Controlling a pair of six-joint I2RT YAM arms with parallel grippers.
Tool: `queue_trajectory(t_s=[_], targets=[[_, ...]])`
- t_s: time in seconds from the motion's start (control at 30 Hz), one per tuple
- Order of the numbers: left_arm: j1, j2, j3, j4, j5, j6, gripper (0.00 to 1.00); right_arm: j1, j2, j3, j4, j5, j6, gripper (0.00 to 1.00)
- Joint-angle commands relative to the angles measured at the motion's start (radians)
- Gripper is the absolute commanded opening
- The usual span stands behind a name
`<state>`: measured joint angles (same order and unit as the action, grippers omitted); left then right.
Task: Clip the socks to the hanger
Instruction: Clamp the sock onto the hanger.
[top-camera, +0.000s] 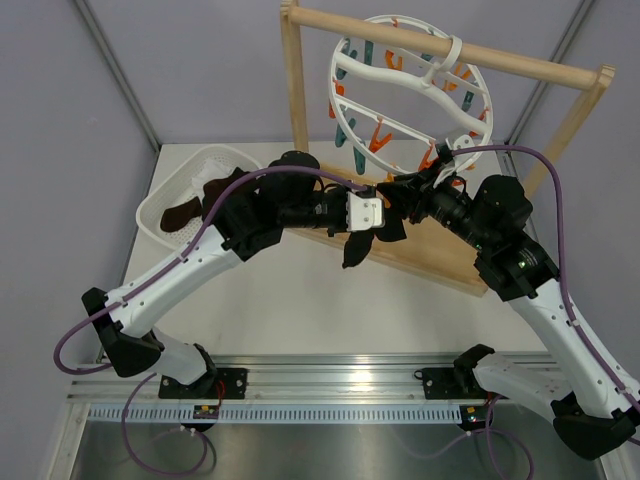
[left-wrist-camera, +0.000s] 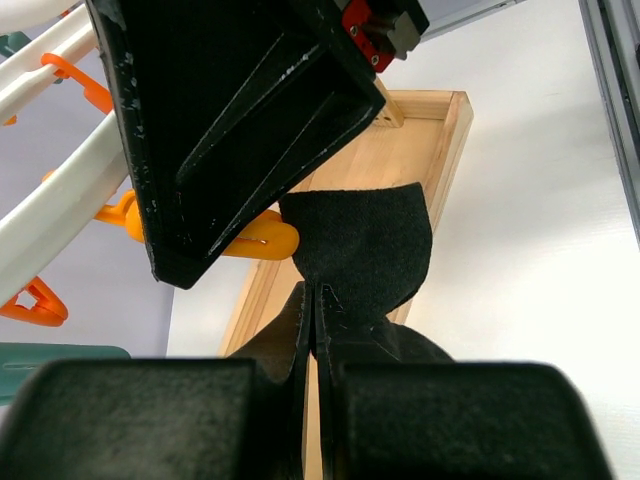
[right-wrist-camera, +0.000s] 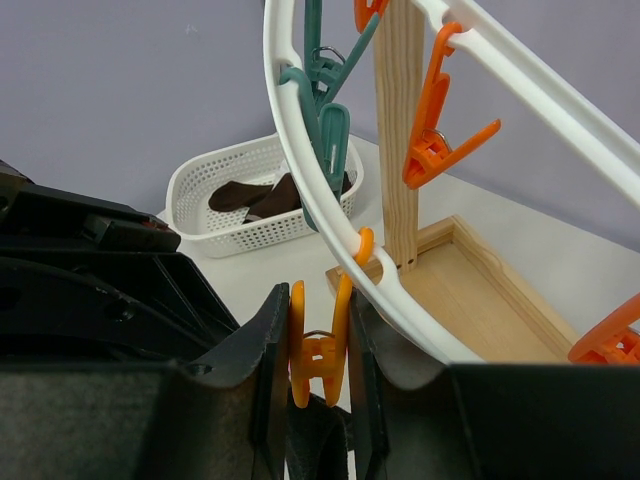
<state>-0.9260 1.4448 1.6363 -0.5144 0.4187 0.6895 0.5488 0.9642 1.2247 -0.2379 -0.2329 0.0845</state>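
Note:
A black sock (left-wrist-camera: 360, 250) is pinched at its edge by my shut left gripper (left-wrist-camera: 315, 300); it hangs below that gripper (top-camera: 365, 215) over the wooden stand's base. My right gripper (right-wrist-camera: 318, 310) is shut on an orange clip (right-wrist-camera: 320, 350), squeezing its handles, and the sock's top (right-wrist-camera: 320, 440) sits right under the clip's mouth. That clip (left-wrist-camera: 260, 238) touches the sock's upper left edge. The clip dangles from the white round hanger (top-camera: 410, 90), which hangs on the stand's top bar. More socks (right-wrist-camera: 250, 195) lie in the basket.
A white mesh basket (top-camera: 165, 215) stands at the table's back left. The wooden stand has an upright post (right-wrist-camera: 400, 130) and a tray-like base (left-wrist-camera: 420, 140) just behind both grippers. Teal clips (right-wrist-camera: 325, 100) and orange clips (right-wrist-camera: 440, 140) dangle round the ring.

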Motion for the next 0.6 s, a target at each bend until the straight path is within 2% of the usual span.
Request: queue_trajectory(t_s=[0.0,0.57], targets=[[0.009,-0.003,0.039,0.031,0.02,0.021,0.0,0.028,0.01,0.021,-0.078,-0.206,-0.02,0.0],[0.042,0.017,0.033,0.109,0.011,-0.005,0.0,0.03,0.002,0.03,-0.106,-0.221,-0.028,0.0]])
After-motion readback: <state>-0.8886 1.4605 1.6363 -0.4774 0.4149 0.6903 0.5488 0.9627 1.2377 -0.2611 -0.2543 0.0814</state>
